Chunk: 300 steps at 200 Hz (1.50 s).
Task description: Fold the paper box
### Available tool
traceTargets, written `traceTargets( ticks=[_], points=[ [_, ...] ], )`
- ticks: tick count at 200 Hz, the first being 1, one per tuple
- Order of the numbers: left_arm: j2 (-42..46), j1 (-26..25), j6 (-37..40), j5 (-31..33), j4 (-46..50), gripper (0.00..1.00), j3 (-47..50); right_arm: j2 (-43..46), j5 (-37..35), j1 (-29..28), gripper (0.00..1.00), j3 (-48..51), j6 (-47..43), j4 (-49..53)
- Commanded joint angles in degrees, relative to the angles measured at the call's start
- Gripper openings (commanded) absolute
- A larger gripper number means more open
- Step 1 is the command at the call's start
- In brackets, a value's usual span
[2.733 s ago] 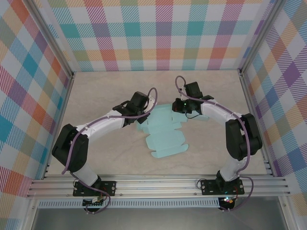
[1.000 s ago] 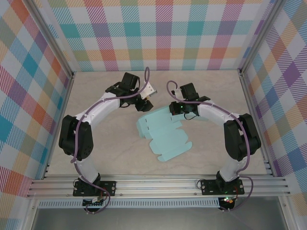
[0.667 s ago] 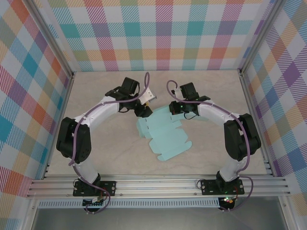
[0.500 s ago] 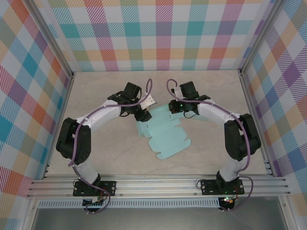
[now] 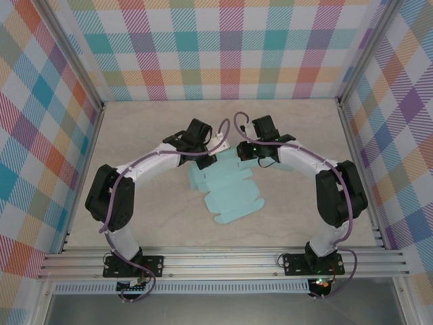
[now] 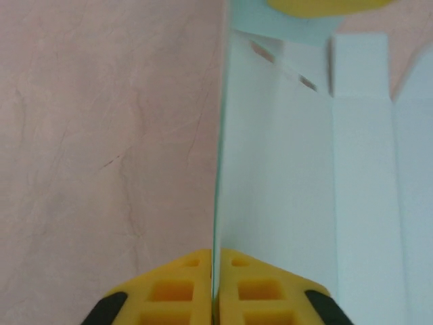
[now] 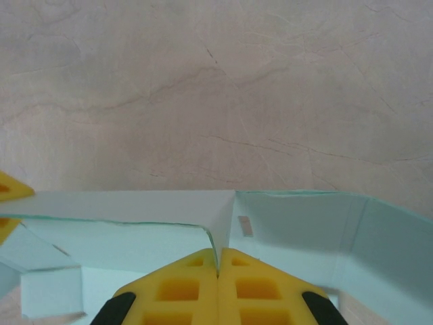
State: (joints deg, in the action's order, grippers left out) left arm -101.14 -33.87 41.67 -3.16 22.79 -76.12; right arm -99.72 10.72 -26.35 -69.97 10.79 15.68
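The paper box (image 5: pixel 230 196) is a pale teal die-cut sheet lying mostly flat at the table's middle, with its far panels lifted. My left gripper (image 5: pixel 206 160) sits at the sheet's far left corner. In the left wrist view its yellow fingers (image 6: pixel 176 291) are shut on the edge of an upright flap (image 6: pixel 284 169). My right gripper (image 5: pixel 243 154) is at the far right corner. Its yellow fingers (image 7: pixel 257 288) are shut on a raised flap (image 7: pixel 223 220) where two standing panels meet.
The beige tabletop (image 5: pixel 149 210) is bounded by metal rails and checkered walls (image 5: pixel 223 47) on three sides. Both arm bases stand at the near edge (image 5: pixel 223 261). Open table lies left, right and behind the sheet.
My left gripper shifted a little at the box's far left corner and closed on a flap. The sheet shifted slightly left. The right gripper stayed shut in place.
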Motion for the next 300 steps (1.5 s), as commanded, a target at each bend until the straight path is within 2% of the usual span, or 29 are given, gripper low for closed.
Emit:
traceTargets(
  ticks=[1,24,43,50,78,102,146,180,193,219,237,252,267,300],
  points=[
    [-0.6,-1.3,2.1,6.9,-4.2,0.00,0.6,-0.7,0.7,-0.4,0.00,-1.3,1.9,-1.2],
    [0.9,-3.0,5.3,12.6,-11.3,0.00,4.0,0.0,-0.4,-0.4,0.00,-0.9,3.7,-0.8],
    [3.0,-4.6,9.7,17.9,-20.4,0.00,8.9,1.4,-1.1,-0.4,0.10,0.0,5.7,-0.7],
    [3.9,-4.9,10.8,19.0,-23.1,0.00,10.7,2.2,-1.2,-0.3,0.16,0.3,6.4,-0.7],
    [7.8,-5.4,11.1,20.0,-28.0,0.00,16.7,6.2,-1.0,0.1,0.32,2.2,9.9,0.4],
    [11.6,-6.0,7.8,19.9,-29.1,0.00,21.1,11.3,-0.1,1.5,0.39,5.7,13.1,0.0],
    [16.9,-6.0,3.2,18.6,-29.2,0.00,25.0,19.4,-0.5,5.5,0.41,13.9,17.3,0.3],
    [14.1,-6.1,0.5,19.6,-20.4,0.05,21.1,19.8,-0.5,6.0,0.41,18.8,19.3,-2.0],
    [12.6,-6.1,-1.4,22.6,-17.6,0.05,19.2,19.2,-0.6,6.0,0.41,19.7,19.7,-2.5],
    [10.7,-6.1,-5.8,33.7,-15.3,0.04,17.2,18.8,-0.4,6.0,0.41,21.0,20.2,-4.3],
    [10.2,-6.1,-10.6,37.2,-12.5,0.05,15.1,18.6,-0.1,6.0,0.41,21.8,20.8,-5.9],
    [10.9,-6.2,-13.9,35.9,-11.8,0.05,15.2,18.0,0.2,6.0,0.41,21.8,20.9,-6.3],
    [12.9,-6.2,-14.7,32.8,-15.2,0.05,17.6,17.2,0.5,6.0,0.41,21.7,21.1,-6.7],
    [17.8,-7.0,-8.0,28.8,-24.2,0.04,25.0,15.7,2.0,6.0,0.41,21.4,21.1,-8.1]
  ],
)
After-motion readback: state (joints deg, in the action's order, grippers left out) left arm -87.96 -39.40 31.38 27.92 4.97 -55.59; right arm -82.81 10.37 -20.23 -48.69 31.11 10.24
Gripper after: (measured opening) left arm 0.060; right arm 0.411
